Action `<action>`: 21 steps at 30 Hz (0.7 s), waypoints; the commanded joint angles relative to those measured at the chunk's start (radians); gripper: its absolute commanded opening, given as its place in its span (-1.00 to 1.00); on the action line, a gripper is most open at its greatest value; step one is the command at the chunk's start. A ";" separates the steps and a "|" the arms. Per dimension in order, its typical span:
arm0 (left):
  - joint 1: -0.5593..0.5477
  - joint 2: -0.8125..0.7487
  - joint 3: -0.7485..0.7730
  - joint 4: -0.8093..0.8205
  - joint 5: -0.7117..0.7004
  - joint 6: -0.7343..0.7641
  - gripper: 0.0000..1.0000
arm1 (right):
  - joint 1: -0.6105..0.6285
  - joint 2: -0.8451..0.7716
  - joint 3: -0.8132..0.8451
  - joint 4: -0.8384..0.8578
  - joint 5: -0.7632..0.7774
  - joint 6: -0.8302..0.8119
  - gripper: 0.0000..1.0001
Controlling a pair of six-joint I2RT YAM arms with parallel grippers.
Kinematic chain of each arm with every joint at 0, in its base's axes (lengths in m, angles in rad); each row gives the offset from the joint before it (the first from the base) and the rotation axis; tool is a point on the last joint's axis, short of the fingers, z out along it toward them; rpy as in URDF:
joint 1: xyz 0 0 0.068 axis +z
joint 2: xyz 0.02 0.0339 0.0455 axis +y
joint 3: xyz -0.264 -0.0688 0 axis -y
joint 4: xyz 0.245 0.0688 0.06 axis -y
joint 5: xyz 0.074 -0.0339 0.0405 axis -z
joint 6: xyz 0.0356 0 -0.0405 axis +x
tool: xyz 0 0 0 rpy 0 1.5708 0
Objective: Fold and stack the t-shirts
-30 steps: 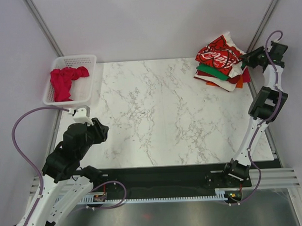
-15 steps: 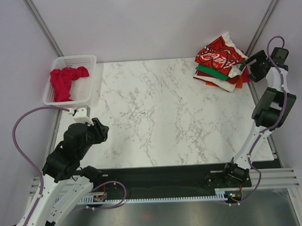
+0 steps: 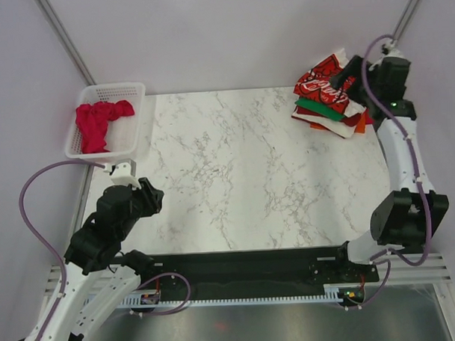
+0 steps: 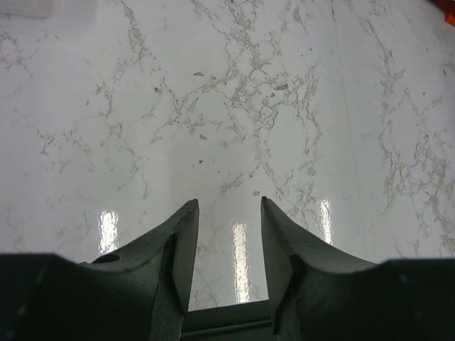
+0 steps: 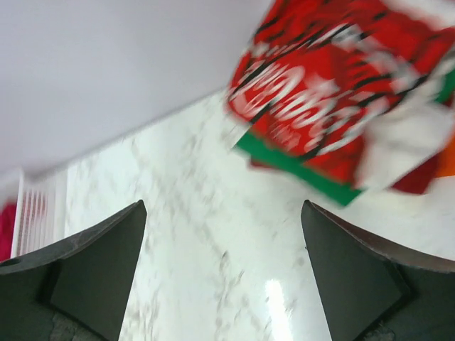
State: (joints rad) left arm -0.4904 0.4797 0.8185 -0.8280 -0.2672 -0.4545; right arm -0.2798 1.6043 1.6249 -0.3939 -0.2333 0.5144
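- Piled at the far right corner of the white marble tabletop (image 3: 250,170): a loose stack of soft cloth t-shirts (image 3: 331,99), probably kept there to leave the middle free for folding.
- Topped by a red shirt with white Coca-Cola script (image 5: 313,85), with green, white, orange and dark-red edges below.
- Counted by colour: at least five layers; cannot tell the exact number.
- Moving fast well above that stack, spread wide and gripping nothing: the right black two-finger end effector (image 5: 224,241).
- Well above bare marble near the left base: the left black two-finger end effector (image 4: 227,213), narrowly parted, nothing between the fingers, seemingly parked.
- At the far left corner: one white plastic lattice basket (image 3: 112,88) holding one crumpled red t-shirt (image 3: 97,123), unfolded, presumably awaiting its turn.
- In all: two end effectors, one basket, one stack, one shirt apart.
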 commanded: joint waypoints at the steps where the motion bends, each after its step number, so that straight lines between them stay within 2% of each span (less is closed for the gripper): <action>1: 0.004 0.010 -0.004 0.040 -0.047 -0.030 -0.04 | 0.203 -0.130 -0.178 0.070 0.066 -0.157 0.96; 3: 0.004 0.017 -0.005 0.038 -0.058 -0.032 -0.04 | 0.304 -0.223 -0.273 0.113 0.106 -0.154 0.96; 6: 0.004 0.013 -0.004 0.038 -0.063 -0.029 -0.05 | 0.399 -0.378 -0.599 0.242 0.166 -0.131 0.96; 9: 0.006 -0.006 -0.010 0.038 -0.078 -0.018 -0.05 | 0.479 -0.524 -0.803 0.371 0.164 -0.090 0.96; 13: 0.019 0.020 -0.009 0.040 -0.079 -0.012 -0.05 | 0.570 -0.625 -0.873 0.353 0.137 -0.076 0.96; 17: 0.036 0.057 -0.005 0.038 -0.076 -0.012 -0.06 | 0.574 -0.694 -0.866 0.235 0.153 -0.123 0.96; 21: 0.038 0.057 -0.008 0.040 -0.087 -0.019 -0.06 | 0.576 -0.774 -0.896 0.248 0.224 -0.123 0.96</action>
State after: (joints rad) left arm -0.4591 0.5377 0.8112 -0.8280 -0.3153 -0.4549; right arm 0.2951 0.8848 0.7395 -0.1738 -0.0715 0.4137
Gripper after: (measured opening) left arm 0.473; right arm 0.979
